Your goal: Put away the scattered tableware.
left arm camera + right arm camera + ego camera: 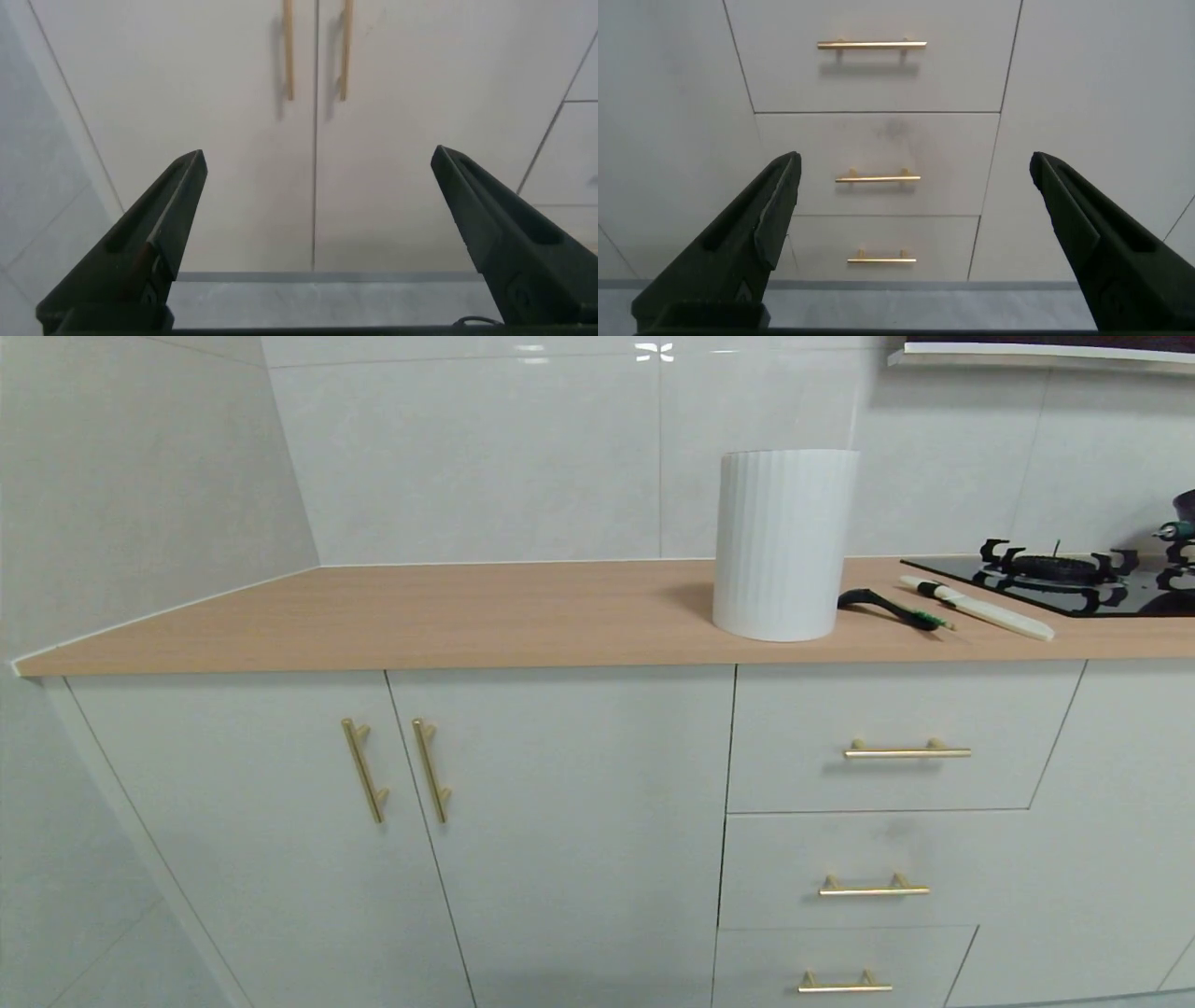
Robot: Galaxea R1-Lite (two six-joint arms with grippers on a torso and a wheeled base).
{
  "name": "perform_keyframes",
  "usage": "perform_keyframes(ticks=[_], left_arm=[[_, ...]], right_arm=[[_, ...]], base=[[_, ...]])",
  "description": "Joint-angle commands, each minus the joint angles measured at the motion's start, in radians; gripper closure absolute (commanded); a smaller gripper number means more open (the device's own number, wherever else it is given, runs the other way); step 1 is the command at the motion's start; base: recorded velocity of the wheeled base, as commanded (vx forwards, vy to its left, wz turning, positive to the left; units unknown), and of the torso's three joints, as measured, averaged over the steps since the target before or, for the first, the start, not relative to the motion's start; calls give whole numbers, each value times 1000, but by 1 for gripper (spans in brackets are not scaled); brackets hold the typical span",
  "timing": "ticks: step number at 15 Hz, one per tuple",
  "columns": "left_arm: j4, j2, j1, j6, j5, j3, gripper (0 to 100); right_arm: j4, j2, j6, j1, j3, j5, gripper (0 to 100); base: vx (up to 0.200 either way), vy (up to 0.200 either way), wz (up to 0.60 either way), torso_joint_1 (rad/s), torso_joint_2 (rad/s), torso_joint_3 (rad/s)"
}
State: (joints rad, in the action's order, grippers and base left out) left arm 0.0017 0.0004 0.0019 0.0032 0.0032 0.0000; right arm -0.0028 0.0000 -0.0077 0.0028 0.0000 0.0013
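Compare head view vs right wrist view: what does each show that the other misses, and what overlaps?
Head, not right wrist: the wooden countertop carrying a white ribbed container, with a black-handled utensil and a white utensil lying beside it, a gas hob at the right, and double cupboard doors below.
Right wrist, not head: the right gripper, open and empty, facing the cabinet front.
Both: the drawer stack with its three gold bar handles, all shut.
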Motion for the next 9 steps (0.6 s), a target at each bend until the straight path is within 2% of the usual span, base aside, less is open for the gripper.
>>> perform_keyframes(ticks=[1,8,9], left_arm=[[0,0,1,0,0,0,0],[0,0,1,0,1,0,0],[0,0,1,0,1,0,0]], right_arm=[[0,2,-2,0,0,0,0],[-2,0,-17,0,0,0,0],[-6,2,0,0,-67,9,0]], base=[[0,0,0,0,0,0],[0,0,0,0,0,0],[0,0,0,0,0,0]])
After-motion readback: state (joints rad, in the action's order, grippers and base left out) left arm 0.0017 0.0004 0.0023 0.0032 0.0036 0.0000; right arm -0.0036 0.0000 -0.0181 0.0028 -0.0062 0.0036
